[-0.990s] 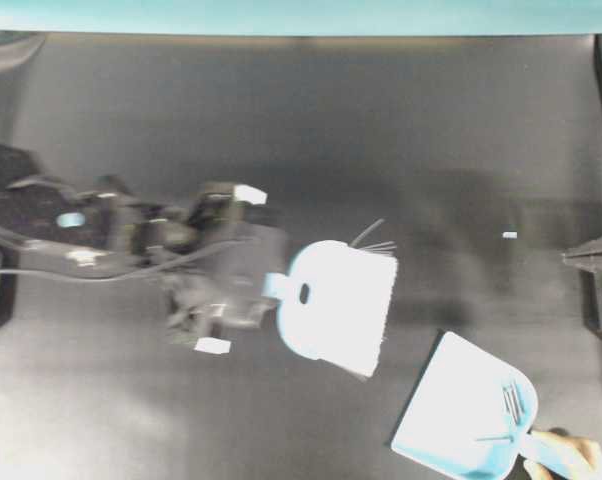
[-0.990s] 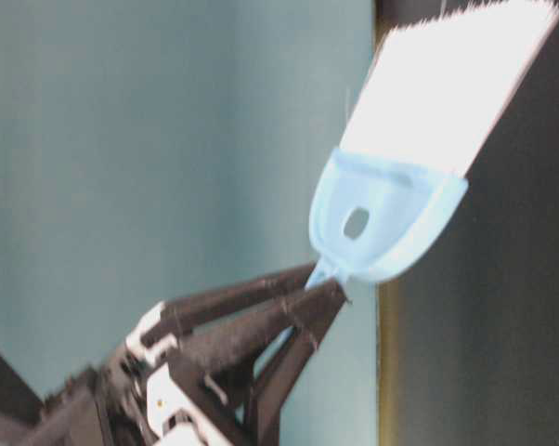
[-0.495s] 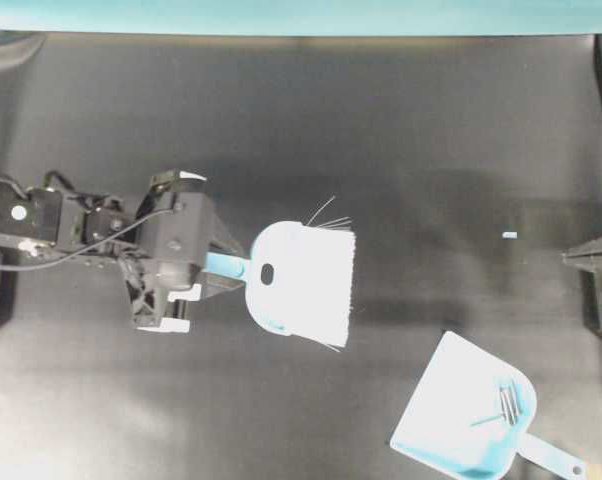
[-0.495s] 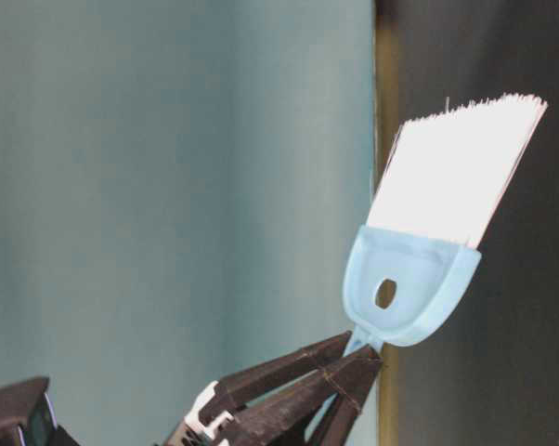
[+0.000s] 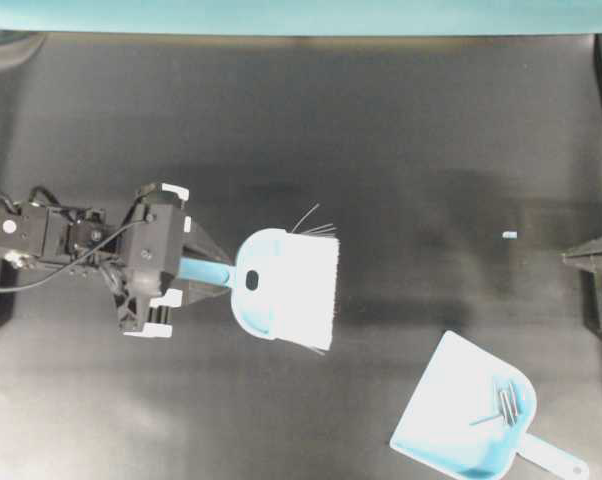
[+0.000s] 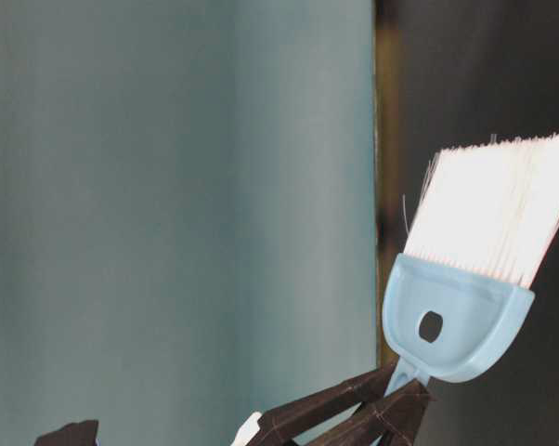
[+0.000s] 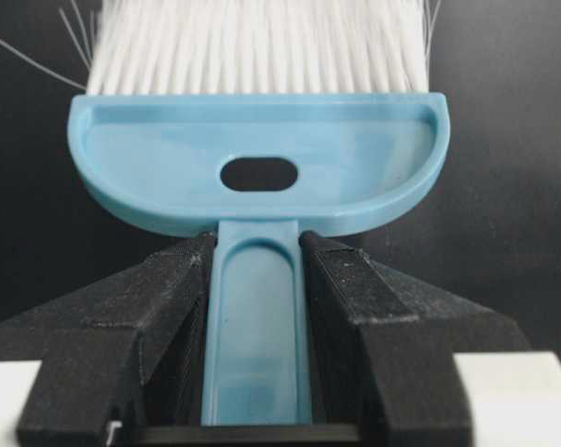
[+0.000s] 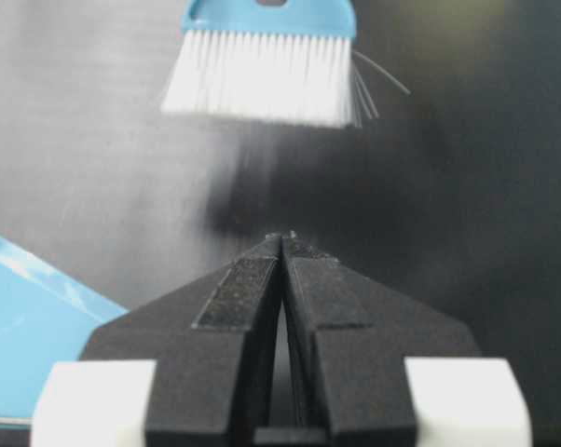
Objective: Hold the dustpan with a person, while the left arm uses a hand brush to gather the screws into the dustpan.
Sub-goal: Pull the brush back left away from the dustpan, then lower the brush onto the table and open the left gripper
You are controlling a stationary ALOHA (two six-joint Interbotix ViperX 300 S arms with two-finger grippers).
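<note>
Dustpan point(image 5: 461, 415) lies at lower right of the black table point(image 5: 401, 150), unheld, about 4 screws point(image 5: 504, 402) visible near its back. Left arm point(image 5: 51, 235) at left; left gripper point(image 7: 257, 244) clamps hand brush point(image 5: 281, 285) by the handle, bristles toward dustpan, well apart. Right gripper point(image 8: 282, 240) at right edge, jaws closed, empty.

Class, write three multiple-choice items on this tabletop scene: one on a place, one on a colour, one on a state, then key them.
1. Where do the screws lie?
A. inside the dustpan
B. under the brush
C. beside the left arm

2. What colour are the hand brush bristles?
A. black
B. white
C. red

3. The left gripper is
A. wide open, empty
B. shut on the dustpan
C. shut on the brush handle

Key: 1 A, grey screws rest near the pan's rounded back; 2 B, bristles show white; 3 C, both fingers press the handle.
</note>
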